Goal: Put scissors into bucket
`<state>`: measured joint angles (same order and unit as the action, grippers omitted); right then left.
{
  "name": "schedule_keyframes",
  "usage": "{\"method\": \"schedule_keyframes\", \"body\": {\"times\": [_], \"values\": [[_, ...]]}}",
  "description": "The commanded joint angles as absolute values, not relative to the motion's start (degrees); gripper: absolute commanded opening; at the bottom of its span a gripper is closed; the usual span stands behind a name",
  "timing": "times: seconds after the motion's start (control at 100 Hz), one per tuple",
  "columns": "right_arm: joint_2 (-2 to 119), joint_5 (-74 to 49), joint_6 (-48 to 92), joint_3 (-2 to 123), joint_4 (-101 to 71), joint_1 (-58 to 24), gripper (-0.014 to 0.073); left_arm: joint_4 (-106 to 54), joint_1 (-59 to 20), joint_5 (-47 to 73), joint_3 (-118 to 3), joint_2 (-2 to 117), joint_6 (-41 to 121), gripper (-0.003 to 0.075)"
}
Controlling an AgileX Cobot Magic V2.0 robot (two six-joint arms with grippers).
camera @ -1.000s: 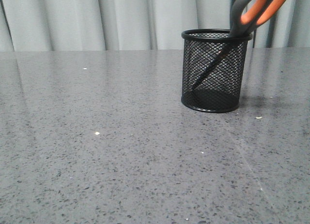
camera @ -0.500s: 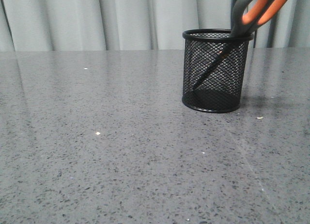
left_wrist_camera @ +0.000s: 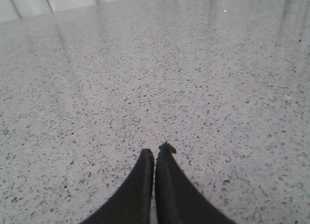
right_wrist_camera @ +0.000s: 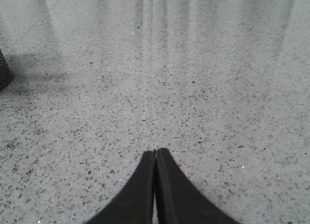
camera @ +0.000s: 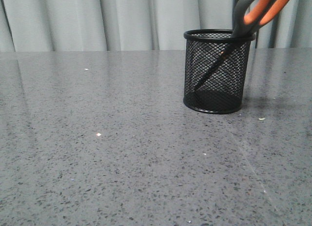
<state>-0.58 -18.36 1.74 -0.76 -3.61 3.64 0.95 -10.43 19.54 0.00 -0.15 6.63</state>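
Observation:
The black wire-mesh bucket (camera: 218, 72) stands upright on the grey table at the right of the front view. The scissors (camera: 257, 12) stand in it, blades down inside the mesh, leaning right, with the grey and orange handles sticking out over the rim. No gripper touches them. My left gripper (left_wrist_camera: 155, 154) is shut and empty over bare table. My right gripper (right_wrist_camera: 155, 152) is shut and empty over bare table; an edge of the bucket (right_wrist_camera: 4, 71) shows at the side of the right wrist view. Neither gripper shows in the front view.
A grey speckled table (camera: 107, 153) fills the view, with pale curtains (camera: 97, 18) behind it. A few small white specks (camera: 98, 134) lie on the surface.
The view shifted very slightly between the oldest frame and now. The scissors and bucket stay as they were.

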Motion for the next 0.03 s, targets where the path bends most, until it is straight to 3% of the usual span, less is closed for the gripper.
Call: {"method": "schedule_keyframes", "body": {"times": [0.0,0.02], "values": [[-1.94,-16.58,1.82,-1.12,-3.89,3.67,-0.0048,0.39,-10.31,17.47,2.29,-1.65,5.88,-0.002],[-1.94,-16.58,1.82,-1.12,-3.89,3.67,-0.0048,0.39,-10.31,17.47,2.29,-1.65,5.88,-0.0019]]}}
